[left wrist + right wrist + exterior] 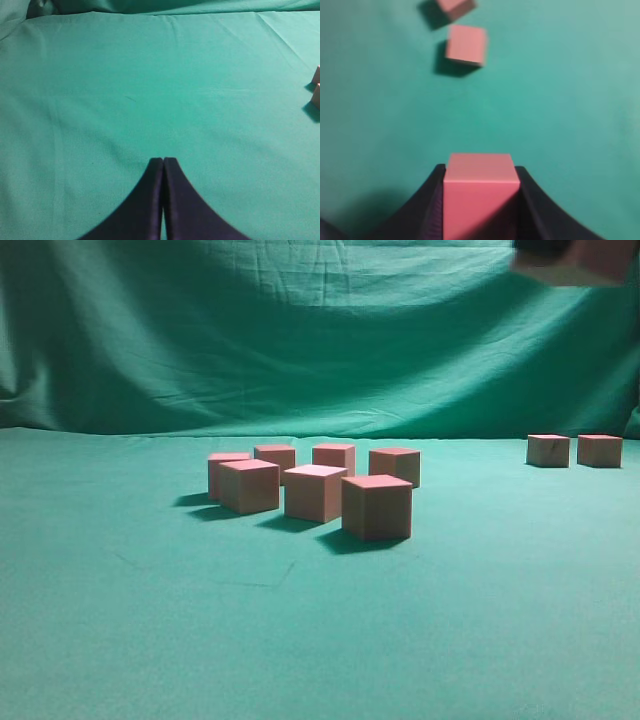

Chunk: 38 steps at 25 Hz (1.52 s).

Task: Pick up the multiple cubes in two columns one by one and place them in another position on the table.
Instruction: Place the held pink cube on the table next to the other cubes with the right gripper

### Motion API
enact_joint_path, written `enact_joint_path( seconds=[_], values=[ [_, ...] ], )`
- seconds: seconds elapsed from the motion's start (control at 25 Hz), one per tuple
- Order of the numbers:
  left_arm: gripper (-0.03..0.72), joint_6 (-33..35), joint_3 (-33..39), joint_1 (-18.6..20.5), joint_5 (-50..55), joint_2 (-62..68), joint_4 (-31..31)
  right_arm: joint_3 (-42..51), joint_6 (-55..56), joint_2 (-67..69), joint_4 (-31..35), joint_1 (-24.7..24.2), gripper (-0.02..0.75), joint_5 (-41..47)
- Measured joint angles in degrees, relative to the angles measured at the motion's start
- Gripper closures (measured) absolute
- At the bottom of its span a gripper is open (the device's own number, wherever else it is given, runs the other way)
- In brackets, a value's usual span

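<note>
Clamped between right gripper jaws: one salmon-pink matte cube, high above teal cloth table; two placed cubes ahead. Left gripper jaws together, idle.

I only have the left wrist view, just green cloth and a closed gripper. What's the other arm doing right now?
Observer: The right gripper is shut on a cube, a finger against each side.
Operator: Is that cube still on the table?
Observer: No. In the exterior view the held cube is high in the top right corner, well above the table.
Operator: Any cubes placed already?
Observer: Two cubes sit side by side, apart, on the far right; the right wrist view shows them below the gripper.
Operator: And the original group?
Observer: Seven cubes remain clustered near the middle, the front one closest to the camera.
</note>
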Motion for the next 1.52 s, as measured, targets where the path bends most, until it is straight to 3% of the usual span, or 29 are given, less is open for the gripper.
enact_joint_path(
  seconds=[0.44, 0.88, 1.52],
  values=[
    [0.688, 0.0, 0.0, 0.0, 0.0, 0.0, 0.0, 0.77, -4.05, 9.49, 0.94, 10.66, 0.483, -9.15],
    [0.688, 0.0, 0.0, 0.0, 0.0, 0.0, 0.0, 0.87, -4.42, 16.3, -5.57, 10.87, 0.483, -17.61],
    [0.688, 0.0, 0.0, 0.0, 0.0, 0.0, 0.0, 0.87, -3.6, 23.12, -7.86, 10.87, 0.483, -21.47]
  ],
)
